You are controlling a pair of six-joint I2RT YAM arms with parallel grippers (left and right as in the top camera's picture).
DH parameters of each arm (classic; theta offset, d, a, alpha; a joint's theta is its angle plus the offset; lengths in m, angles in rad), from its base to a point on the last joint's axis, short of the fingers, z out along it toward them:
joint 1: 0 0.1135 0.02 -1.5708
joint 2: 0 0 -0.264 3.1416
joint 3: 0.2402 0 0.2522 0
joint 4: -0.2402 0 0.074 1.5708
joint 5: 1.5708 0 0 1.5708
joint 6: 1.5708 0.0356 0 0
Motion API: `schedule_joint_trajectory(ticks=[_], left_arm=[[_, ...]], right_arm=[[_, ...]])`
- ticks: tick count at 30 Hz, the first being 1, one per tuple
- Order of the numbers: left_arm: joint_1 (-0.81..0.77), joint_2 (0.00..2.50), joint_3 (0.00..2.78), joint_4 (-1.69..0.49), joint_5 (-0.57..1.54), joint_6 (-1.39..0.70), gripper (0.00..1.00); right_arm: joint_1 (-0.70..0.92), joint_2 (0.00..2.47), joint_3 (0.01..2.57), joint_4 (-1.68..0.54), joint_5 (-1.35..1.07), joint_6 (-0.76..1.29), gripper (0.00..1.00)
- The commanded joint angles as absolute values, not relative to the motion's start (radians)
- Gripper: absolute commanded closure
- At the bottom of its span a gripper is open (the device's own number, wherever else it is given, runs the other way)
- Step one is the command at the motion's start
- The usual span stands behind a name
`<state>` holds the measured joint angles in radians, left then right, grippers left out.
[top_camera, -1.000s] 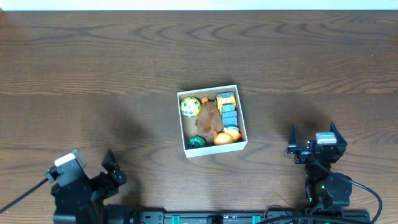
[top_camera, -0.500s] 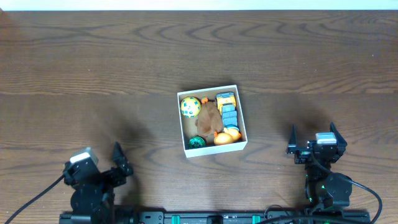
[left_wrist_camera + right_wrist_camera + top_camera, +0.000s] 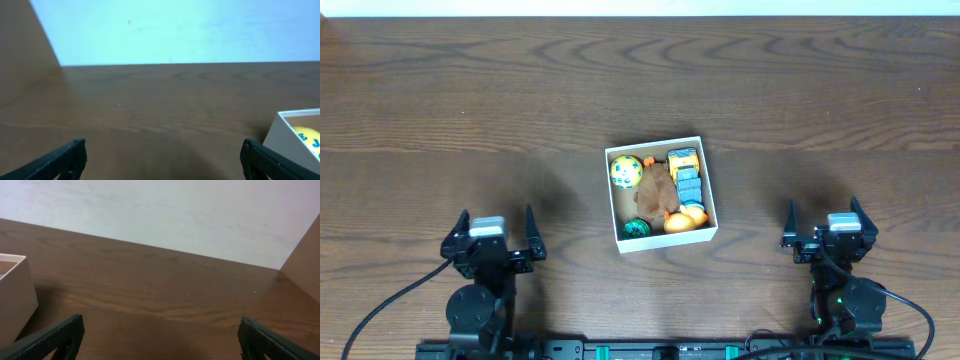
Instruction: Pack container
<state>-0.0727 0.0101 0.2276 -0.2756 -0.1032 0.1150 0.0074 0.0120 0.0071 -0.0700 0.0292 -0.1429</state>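
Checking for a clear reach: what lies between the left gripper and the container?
Nothing. In the overhead view, only bare table wood lies between the left gripper and the container.

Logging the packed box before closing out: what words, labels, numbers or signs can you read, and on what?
No text is legible.
Yellow ball in the container: blue marks, too small from overhead, blurred and cut off in the left wrist view.
Yellow and blue toy: any markings too small to read.
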Motion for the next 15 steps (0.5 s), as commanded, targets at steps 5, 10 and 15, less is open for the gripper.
schedule_joint_trajectory(ticks=[5,10,15], left_arm=[[-0.054,0.002,0.141,-0.146,-0.006,0.235,0.02],[-0.040,0.002,0.086,-0.086,0.015,0.235,0.02],[-0.031,0.002,0.052,-0.024,0.015,0.236,0.02]], right_arm=[[-0.002,0.006,0.006,-0.075,0.025,-0.151,0.01],[-0.002,0.006,0.006,-0.075,0.025,-0.151,0.01],[-0.002,0.006,0.006,-0.075,0.025,-0.151,0.01]])
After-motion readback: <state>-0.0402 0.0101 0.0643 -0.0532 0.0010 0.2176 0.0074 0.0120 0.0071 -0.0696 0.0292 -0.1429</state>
